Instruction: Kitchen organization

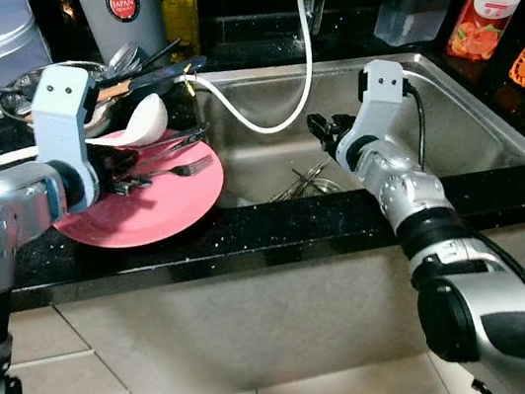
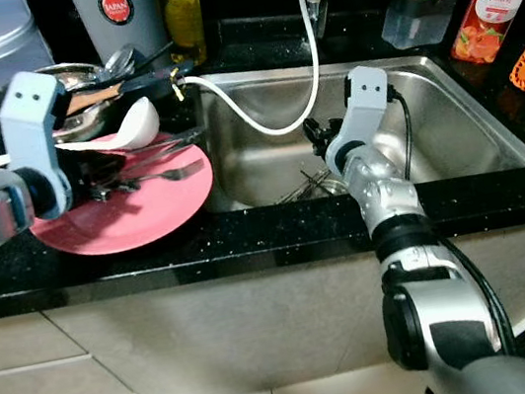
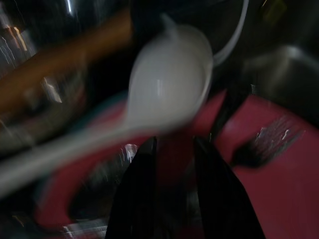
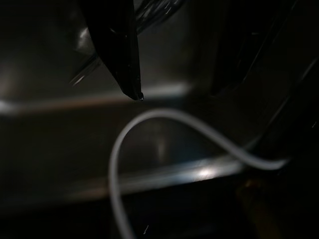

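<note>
Here, the stainless-steel sink basin (image 1: 450, 117) is set into the black speckled countertop (image 1: 247, 227), with a white flexible hose (image 1: 307, 70) looping down into it and several pieces of metal cutlery lying on its floor. On the counter just left of it lies the round pink plate (image 1: 169, 207), carrying a white plastic ladle (image 1: 136, 125) and a dark metal fork (image 1: 178, 170). The left gripper (image 3: 174, 149) hovers low over the plate beside the ladle, fingers slightly spread and empty — the right gripper (image 1: 327, 132) hangs inside the basin above the cutlery, its fingers apart.
</note>
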Tool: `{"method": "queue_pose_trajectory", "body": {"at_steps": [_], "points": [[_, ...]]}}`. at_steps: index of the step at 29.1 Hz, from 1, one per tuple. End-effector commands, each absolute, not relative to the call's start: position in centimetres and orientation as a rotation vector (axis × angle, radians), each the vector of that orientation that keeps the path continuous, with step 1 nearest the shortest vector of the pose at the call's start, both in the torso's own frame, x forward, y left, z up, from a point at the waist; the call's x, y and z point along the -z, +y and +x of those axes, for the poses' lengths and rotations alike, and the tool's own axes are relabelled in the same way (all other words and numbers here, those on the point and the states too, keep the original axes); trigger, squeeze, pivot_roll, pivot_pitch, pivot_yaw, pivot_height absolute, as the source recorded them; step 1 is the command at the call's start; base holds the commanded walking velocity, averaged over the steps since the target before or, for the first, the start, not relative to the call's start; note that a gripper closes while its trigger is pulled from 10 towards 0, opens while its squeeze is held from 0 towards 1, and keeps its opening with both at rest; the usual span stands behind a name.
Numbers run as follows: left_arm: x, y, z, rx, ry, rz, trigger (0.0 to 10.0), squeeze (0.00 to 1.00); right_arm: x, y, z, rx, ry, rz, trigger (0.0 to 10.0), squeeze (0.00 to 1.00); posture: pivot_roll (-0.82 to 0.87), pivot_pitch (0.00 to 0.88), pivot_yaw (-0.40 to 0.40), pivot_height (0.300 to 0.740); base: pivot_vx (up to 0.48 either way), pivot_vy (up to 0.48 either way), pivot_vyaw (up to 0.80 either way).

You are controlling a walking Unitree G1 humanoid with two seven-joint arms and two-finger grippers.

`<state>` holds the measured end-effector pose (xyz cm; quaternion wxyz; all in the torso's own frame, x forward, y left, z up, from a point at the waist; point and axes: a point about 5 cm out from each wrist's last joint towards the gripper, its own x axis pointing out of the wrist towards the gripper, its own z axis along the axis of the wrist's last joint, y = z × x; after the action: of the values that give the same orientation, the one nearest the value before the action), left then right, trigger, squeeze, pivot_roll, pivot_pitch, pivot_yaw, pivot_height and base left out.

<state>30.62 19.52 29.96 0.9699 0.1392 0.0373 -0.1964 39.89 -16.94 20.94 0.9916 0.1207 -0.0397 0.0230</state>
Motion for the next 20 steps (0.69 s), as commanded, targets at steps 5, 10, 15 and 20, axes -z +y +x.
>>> {"method": "queue_pose_trajectory", "body": {"at_steps": [5, 10, 15, 20], "points": [[-32.2, 22.2, 29.2, -0.052, -0.245, 0.37, 10.0, 0.0, -24.5, -24.1, 38.2, 0.29, -0.34, 0.094, 10.0, 0.0, 0.32, 0.016, -0.084, 0.74, 0.0, 0.0, 0.0], [-31.3, 26.8, 27.4, -0.518, -0.253, 0.596, 10.0, 0.0, -23.0, -28.8, 36.7, 0.537, -0.293, 0.02, 10.0, 0.0, 0.33, 0.014, -0.095, 0.74, 0.0, 0.0, 0.0], [-29.5, 30.9, 24.6, -0.822, -0.19, 0.708, 10.0, 0.0, -20.5, -31.8, 35.4, 0.684, -0.2, -0.011, 10.0, 0.0, 0.37, 0.013, -0.11, 0.74, 0.0, 0.0, 0.0], [-26.4, 34.8, 20.3, -1.154, -0.058, 0.95, 10.0, 0.0, -17.5, -34.7, 33.5, 0.855, -0.068, -0.041, 10.0, 0.0, 0.38, 0.013, -0.118, 0.74, 0.0, 0.0, 0.0]]}}
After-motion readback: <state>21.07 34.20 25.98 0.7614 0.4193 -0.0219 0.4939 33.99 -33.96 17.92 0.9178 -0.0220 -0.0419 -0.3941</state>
